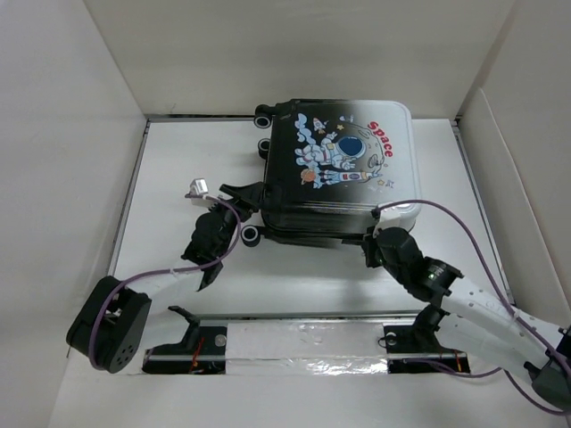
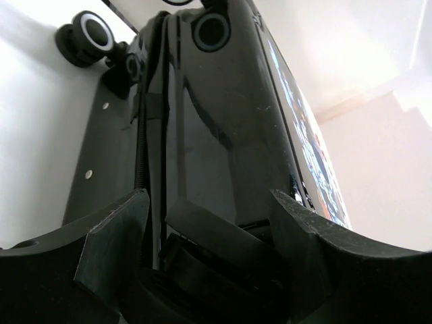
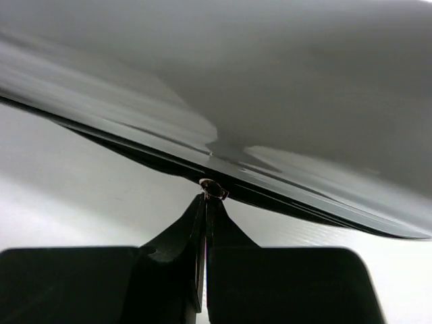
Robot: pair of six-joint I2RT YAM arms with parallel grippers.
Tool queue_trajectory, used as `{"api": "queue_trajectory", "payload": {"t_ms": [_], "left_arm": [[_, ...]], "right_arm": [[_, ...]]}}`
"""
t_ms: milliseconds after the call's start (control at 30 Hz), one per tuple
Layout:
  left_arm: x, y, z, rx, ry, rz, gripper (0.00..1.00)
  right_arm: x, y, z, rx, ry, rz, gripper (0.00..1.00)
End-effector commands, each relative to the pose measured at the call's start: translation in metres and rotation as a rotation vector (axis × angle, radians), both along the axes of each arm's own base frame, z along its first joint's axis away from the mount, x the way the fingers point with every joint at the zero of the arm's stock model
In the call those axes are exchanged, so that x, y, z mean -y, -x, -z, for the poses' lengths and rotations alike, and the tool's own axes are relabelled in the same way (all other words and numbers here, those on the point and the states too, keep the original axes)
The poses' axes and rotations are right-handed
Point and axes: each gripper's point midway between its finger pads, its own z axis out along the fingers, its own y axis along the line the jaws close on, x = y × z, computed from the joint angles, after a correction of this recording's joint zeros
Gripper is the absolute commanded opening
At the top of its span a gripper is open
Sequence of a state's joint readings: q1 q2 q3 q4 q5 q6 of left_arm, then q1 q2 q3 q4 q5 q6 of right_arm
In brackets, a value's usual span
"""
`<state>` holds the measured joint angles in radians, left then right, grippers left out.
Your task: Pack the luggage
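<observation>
A small hard-shell suitcase (image 1: 335,165), its shell fading from black to white with a cartoon astronaut and red "Space" lettering, lies flat with the printed face up on the white table (image 1: 169,178). It sits toward 12 o'clock of the tabletop, close to the back wall. Its two shells lie one upon the other, and its black wheels run along the 9 o'clock side.

The left gripper (image 1: 243,191) is at the case's 8 o'clock corner, just beside the nearest black wheel (image 1: 251,234). From its wrist camera the fingers (image 2: 111,250) stand wide apart, with the glossy dark side of the case rising between and beyond them. I cannot tell whether they touch it.

The right gripper (image 1: 370,237) is at the near edge, about 5 o'clock on the case. Its wrist view shows the two fingers pressed together, pinching a small metal zip pull (image 3: 213,190) right at the dark seam between the shells.
</observation>
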<state>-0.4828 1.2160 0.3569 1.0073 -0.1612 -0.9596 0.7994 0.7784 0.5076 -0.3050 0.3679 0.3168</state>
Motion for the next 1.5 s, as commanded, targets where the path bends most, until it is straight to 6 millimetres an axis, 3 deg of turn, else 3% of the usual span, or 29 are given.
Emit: {"api": "queue_trajectory", "payload": {"t_ms": [0,67,167,200,233,267,300,367,400,433,633,733,767,833,867,900,967,1033,1100,1133,1167,1200,1233,1267,1300,1333,1367,1400,1467], "left_arm": [[0.063,0.064,0.028,-0.013,-0.139,0.32,0.0],[0.083,0.081,0.025,-0.009,-0.128,0.37,0.0],[0.098,0.09,0.012,0.01,-0.086,0.432,0.0],[0.1,0.089,0.005,0.024,-0.062,0.438,0.0],[0.105,0.093,0.002,0.029,-0.056,0.473,0.0],[0.111,0.095,-0.008,0.043,-0.042,0.504,0.0],[0.113,0.097,-0.014,0.051,-0.033,0.52,0.0],[0.119,0.102,-0.026,0.07,-0.025,0.563,0.0],[0.118,0.106,-0.028,0.057,-0.034,0.576,0.0],[0.118,0.109,-0.029,0.054,-0.048,0.587,0.0],[0.098,0.128,-0.01,-0.054,-0.102,0.585,0.0],[0.091,0.132,-0.004,-0.074,-0.099,0.571,0.0],[0.087,0.127,-0.007,-0.072,-0.107,0.542,0.0],[0.073,0.112,-0.006,-0.085,-0.146,0.457,0.4],[0.059,0.096,-0.013,-0.078,-0.149,0.387,0.56],[0.048,0.086,-0.015,-0.084,-0.152,0.337,0.75],[0.018,0.057,-0.026,-0.061,-0.133,0.224,0.87],[-0.004,0.031,-0.039,-0.048,-0.089,0.154,0.9],[-0.01,0.015,-0.054,-0.017,-0.059,0.134,0.91],[-0.015,0.005,-0.057,-0.019,-0.06,0.115,0.91],[-0.017,-0.008,-0.078,0.013,-0.056,0.096,0.91],[-0.023,-0.027,-0.062,-0.044,-0.074,0.072,0.92],[-0.024,-0.038,-0.061,-0.055,-0.08,0.074,0.91],[-0.016,-0.049,-0.085,-0.005,-0.094,0.105,0.9],[-0.015,-0.068,-0.064,-0.064,-0.122,0.109,0.87],[-0.011,-0.077,-0.061,-0.082,-0.14,0.126,0.85],[-0.006,-0.092,-0.082,-0.046,-0.159,0.135,0.85],[-0.007,-0.104,-0.058,-0.127,-0.176,0.135,0.84],[-0.001,-0.115,-0.067,-0.108,-0.171,0.15,0.85]], "right_arm": [[-0.073,-0.006,-0.091,0.203,-0.403,-0.211,0.0],[-0.095,0.007,-0.063,0.12,-0.43,-0.272,0.0],[-0.138,0.029,-0.067,0.102,-0.471,-0.387,0.0],[-0.152,0.033,-0.058,0.077,-0.445,-0.416,0.0],[-0.169,0.05,-0.06,0.068,-0.434,-0.481,0.0],[-0.183,0.053,-0.077,0.097,-0.437,-0.516,0.0],[-0.198,0.063,-0.069,0.074,-0.4,-0.565,0.0],[-0.214,0.069,-0.075,0.094,-0.37,-0.648,0.0],[-0.224,0.072,-0.088,0.112,-0.379,-0.679,0.0],[-0.23,0.071,-0.085,0.113,-0.366,-0.694,0.0],[-0.27,0.081,-0.142,0.234,-0.52,-0.828,0.0],[-0.286,0.074,-0.137,0.241,-0.55,-0.794,0.0],[-0.285,0.074,-0.126,0.216,-0.545,-0.787,0.0],[-0.279,0.08,-0.121,0.196,-0.574,-0.774,0.0],[-0.269,0.083,-0.101,0.165,-0.555,-0.761,0.0],[-0.259,0.086,-0.108,0.161,-0.585,-0.745,0.0],[-0.241,0.09,-0.087,0.124,-0.568,-0.703,0.0],[-0.226,0.092,-0.089,0.118,-0.575,-0.675,0.0],[-0.214,0.098,-0.075,0.089,-0.543,-0.672,0.0],[-0.209,0.1,-0.08,0.096,-0.553,-0.67,0.0],[-0.205,0.101,-0.079,0.091,-0.548,-0.667,0.0],[-0.201,0.102,-0.075,0.081,-0.537,-0.66,0.0],[-0.198,0.103,-0.073,0.076,-0.535,-0.657,0.0],[-0.195,0.104,-0.078,0.083,-0.55,-0.659,0.0],[-0.194,0.108,-0.077,0.076,-0.548,-0.67,0.0],[-0.193,0.109,-0.076,0.073,-0.546,-0.671,0.0],[-0.191,0.109,-0.078,0.078,-0.548,-0.669,0.0],[-0.19,0.112,-0.075,0.072,-0.535,-0.672,0.0],[-0.187,0.112,-0.075,0.074,-0.53,-0.666,0.0]]}}
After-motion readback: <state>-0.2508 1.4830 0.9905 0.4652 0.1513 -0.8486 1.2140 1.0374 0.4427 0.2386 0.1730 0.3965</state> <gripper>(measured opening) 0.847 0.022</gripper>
